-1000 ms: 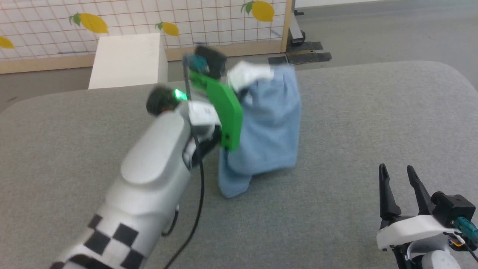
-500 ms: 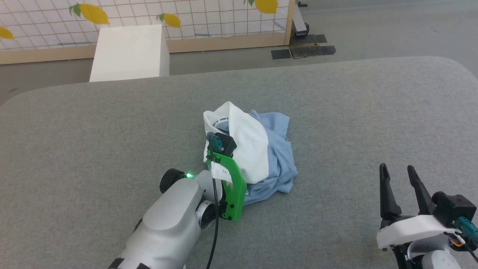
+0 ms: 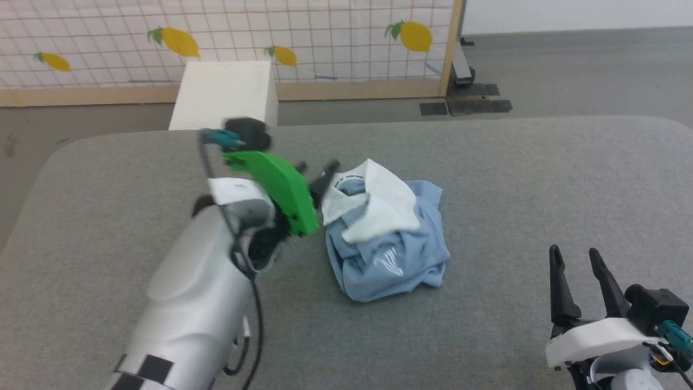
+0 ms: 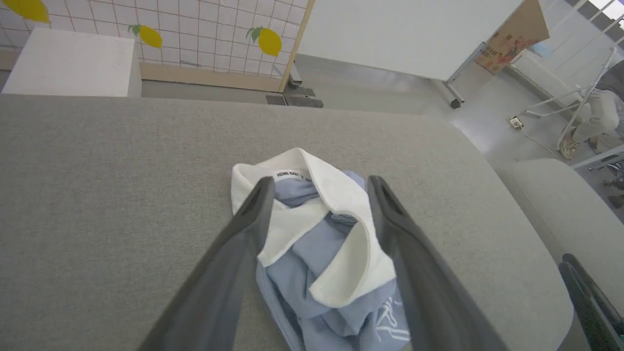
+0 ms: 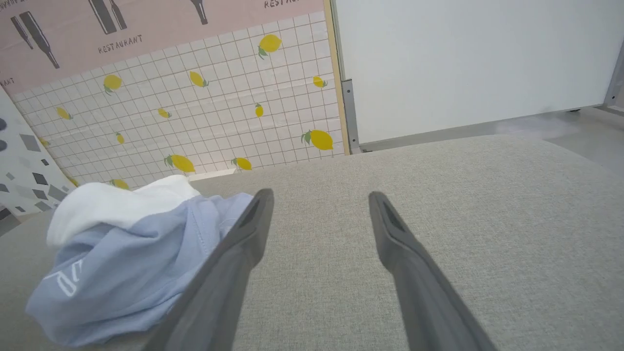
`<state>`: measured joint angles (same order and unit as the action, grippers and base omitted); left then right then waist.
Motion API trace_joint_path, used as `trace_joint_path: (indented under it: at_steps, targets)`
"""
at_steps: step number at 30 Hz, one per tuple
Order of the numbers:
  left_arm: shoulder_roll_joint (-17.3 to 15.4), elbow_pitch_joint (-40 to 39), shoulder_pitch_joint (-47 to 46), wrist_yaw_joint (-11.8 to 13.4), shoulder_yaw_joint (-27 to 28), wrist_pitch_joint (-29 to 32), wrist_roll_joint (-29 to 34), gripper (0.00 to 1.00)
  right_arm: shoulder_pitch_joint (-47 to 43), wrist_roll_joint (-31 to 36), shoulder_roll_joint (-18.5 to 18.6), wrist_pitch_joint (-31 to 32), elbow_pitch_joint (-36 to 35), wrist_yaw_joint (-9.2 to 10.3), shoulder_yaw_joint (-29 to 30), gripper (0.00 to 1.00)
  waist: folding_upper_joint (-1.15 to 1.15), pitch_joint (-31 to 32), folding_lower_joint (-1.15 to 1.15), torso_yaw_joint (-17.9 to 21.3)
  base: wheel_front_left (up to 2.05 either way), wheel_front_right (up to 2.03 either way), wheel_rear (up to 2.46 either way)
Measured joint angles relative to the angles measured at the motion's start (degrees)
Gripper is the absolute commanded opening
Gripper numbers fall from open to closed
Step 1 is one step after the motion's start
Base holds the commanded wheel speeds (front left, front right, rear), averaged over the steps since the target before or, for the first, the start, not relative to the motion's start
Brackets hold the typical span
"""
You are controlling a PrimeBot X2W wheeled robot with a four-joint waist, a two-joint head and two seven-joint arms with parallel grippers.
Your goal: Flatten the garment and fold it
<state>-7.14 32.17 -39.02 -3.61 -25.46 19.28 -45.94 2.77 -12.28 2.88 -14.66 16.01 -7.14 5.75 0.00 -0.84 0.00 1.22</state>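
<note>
Grey cloth-topped table (image 3: 514, 179) up front, folks, rounded at its far corners. Behind its far edge stand a lemon-print screen (image 3: 325, 38) and a white box (image 3: 224, 100), with grey floor (image 3: 584, 65) running off to the right. Broad grey stretches of table open out to either side of the heap, which sits well in from every edge.

Dead centre lies the garment (image 3: 390, 249), a crumpled light blue pile with its white collar (image 3: 379, 203) flopped over the top and a bit of white script (image 4: 392, 319) peeking out low down.

Now look at the left end effector (image 3: 318, 169): fingers spread wide, gripping nothing, hanging at the collar side of the heap. From its wrist camera the shirt shows between the two fingers, lying loose on the table. Whether a tip brushes the collar, I can't tell.

A second ago that arm had the shirt dangling in the air. Half a second ago it was down low against the pile. Now it's let go, and the shirt has slumped.

Right end effector (image 3: 573, 252) sits at the near right, fingers parted, empty, well apart from the garment, same as before.
</note>
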Motion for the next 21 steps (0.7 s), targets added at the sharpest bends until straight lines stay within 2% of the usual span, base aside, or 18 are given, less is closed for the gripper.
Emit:
trace_joint_path:
  at_steps: [7, 15, 21]
  targets:
    - [-5.76, -8.93, 3.09, 3.11, 5.34, -13.18, 2.44, 1.00, -0.65, -0.01, -0.02, 0.00, -0.13, 0.00, 0.43, 1.00, 0.00, 1.60, 0.00, -2.19, 0.00, 0.00, 0.00]
    - [-11.65, -14.99, 13.79, 6.88, 7.08, -27.67, 10.34, 1.00, -1.93, 0.00, 0.00, 0.00, -0.46, 0.00, 1.38, 1.00, 0.00, 2.78, 0.00, -4.25, 0.00, 0.00, 0.00]
    - [-13.04, -17.20, 21.15, 9.49, 7.84, -31.64, 12.68, 1.00, -2.06, 0.04, -0.02, 0.00, -1.18, 0.00, 1.54, 1.00, 0.00, 2.70, 0.00, -5.01, 0.00, 0.00, 0.00]
